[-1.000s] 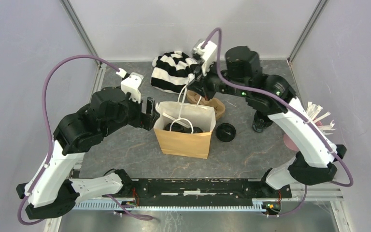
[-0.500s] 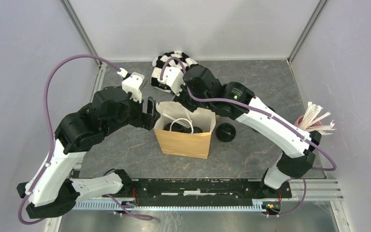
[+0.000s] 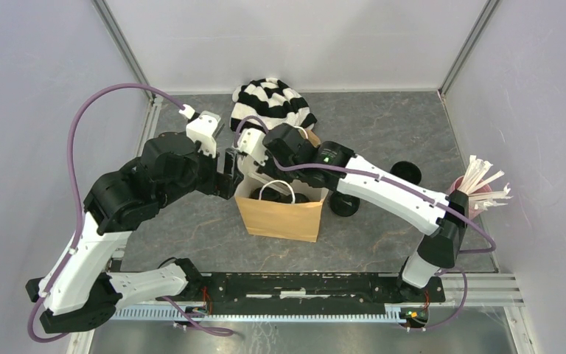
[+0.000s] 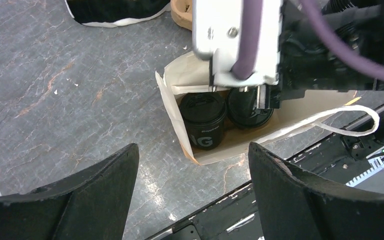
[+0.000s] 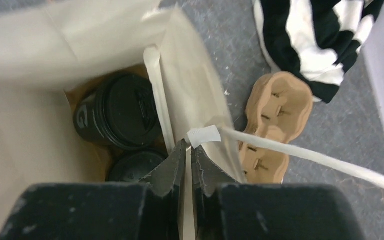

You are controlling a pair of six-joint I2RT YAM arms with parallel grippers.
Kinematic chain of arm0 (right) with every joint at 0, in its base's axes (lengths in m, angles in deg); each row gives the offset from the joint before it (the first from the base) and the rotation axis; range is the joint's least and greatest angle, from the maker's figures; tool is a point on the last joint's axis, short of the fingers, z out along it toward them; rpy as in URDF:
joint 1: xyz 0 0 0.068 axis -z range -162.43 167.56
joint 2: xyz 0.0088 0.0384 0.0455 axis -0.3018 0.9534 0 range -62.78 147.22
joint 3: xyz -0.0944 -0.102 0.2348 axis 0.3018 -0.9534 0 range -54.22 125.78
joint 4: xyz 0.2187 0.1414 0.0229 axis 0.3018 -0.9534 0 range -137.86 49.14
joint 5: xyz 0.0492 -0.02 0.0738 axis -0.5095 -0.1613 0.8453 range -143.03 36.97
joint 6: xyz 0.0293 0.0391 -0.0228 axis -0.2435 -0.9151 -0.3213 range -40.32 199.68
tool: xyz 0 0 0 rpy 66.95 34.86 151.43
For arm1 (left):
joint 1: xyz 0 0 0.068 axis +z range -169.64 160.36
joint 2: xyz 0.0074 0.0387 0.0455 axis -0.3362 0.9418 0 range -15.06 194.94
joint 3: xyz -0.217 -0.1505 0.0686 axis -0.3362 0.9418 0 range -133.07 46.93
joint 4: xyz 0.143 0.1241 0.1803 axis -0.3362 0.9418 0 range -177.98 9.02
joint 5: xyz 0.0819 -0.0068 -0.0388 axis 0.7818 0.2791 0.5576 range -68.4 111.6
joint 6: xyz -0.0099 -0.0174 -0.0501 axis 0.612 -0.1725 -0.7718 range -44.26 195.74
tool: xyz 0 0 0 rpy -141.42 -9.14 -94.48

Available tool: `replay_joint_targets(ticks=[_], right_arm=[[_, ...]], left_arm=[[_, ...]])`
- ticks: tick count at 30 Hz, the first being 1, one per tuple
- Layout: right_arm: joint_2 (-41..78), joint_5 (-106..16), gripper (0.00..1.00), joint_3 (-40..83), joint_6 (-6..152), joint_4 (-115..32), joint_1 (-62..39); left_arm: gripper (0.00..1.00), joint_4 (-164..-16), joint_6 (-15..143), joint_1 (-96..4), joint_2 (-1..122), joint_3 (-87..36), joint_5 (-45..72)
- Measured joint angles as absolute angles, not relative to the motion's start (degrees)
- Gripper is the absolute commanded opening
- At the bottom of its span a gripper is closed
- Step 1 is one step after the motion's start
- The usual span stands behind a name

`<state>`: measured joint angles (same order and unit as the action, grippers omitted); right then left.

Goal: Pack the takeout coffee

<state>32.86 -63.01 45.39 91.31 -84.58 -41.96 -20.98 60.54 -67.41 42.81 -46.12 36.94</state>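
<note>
2 takeout coffee cups (image 4: 203, 117) stand upright and side by side on the floor of the brown paper bag (image 3: 280, 215), lids up, long axes vertical. The right hand (image 5: 186, 150) is directly above them, pinched closed on the bag's far rim where a white handle (image 5: 300, 156) attaches. The left hand (image 4: 192, 150) hovers with fingers spread just beside the bag's left wall. In the top view the right arm hides the bag's far mouth. 2 dark round objects (image 3: 345, 204) on the worktop (image 3: 191, 236) right of the bag cannot be identified.
</note>
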Motion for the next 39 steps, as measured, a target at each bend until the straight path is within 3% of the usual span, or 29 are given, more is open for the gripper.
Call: replay_joint_targets(ticks=[4,8,15,16,18,23,30,39], right_arm=[[32.9,-63.3,0.26,41.0,90.7,-84.4,-42.0],[33.8,-63.8,0.51,42.1,89.0,-85.2,-42.0],[32.2,-66.6,0.74,50.6,83.7,-85.9,-42.0],[30.4,-67.7,0.78,50.6,82.6,-86.0,-42.0],[26.3,-71.0,0.98,50.6,79.7,-86.4,-42.0],[12.8,-78.7,0.98,49.5,73.0,-86.5,-42.0],[-6.4,-83.2,0.98,43.9,68.5,-82.4,-42.0],[-1.5,-85.0,0.98,53.7,68.6,-82.7,-42.0]], left_arm=[[0.86,-20.7,60.5,-67.4,42.8,-46.1,37.4],[0.88,-20.7,60.6,-67.4,42.8,-46.1,37.8],[0.90,-20.4,60.5,-67.4,42.8,-47.0,38.2],[0.91,-20.4,60.5,-67.4,42.8,-47.5,38.3],[0.93,-20.4,60.5,-67.4,42.8,-48.5,38.5],[0.99,-21.1,60.5,-67.4,42.7,-53.0,39.8],[1.00,-26.8,60.6,-67.4,41.9,-59.2,42.6],[1.00,-32.1,60.6,-67.4,42.6,-63.9,42.7]])
